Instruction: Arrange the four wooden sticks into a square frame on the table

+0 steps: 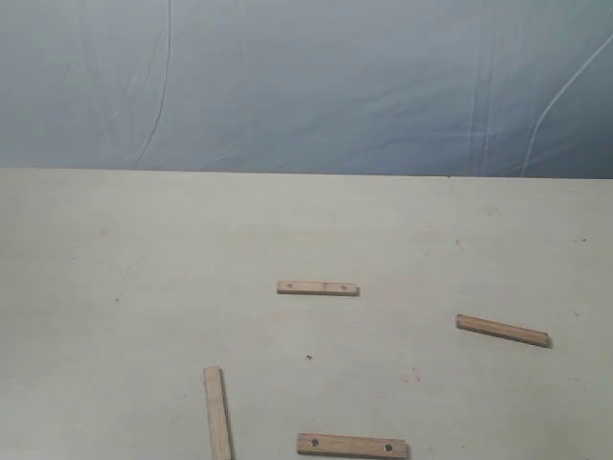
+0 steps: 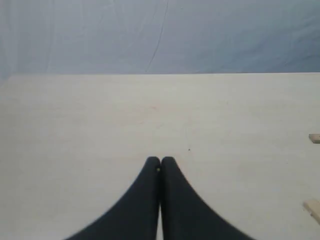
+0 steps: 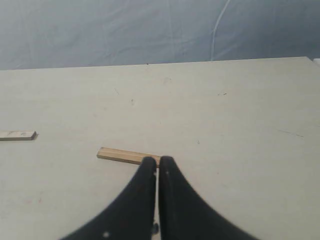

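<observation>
Four wooden sticks lie apart on the table (image 1: 144,268), forming no frame. One stick (image 1: 318,287) lies level near the middle. Another stick (image 1: 503,331) lies slanted at the right. A third stick (image 1: 217,413) points toward the front edge at lower left. The fourth stick (image 1: 352,446), with dark holes near its ends, lies at the front. Neither gripper appears in the exterior view. My right gripper (image 3: 158,161) is shut and empty, its tips hiding one end of the slanted stick (image 3: 126,156). My left gripper (image 2: 160,161) is shut over bare table, holding nothing.
A blue-grey sheet (image 1: 306,81) hangs behind the table's far edge. Two stick ends (image 2: 313,138) (image 2: 313,207) show at the border of the left wrist view. Another stick's end (image 3: 17,135) shows in the right wrist view.
</observation>
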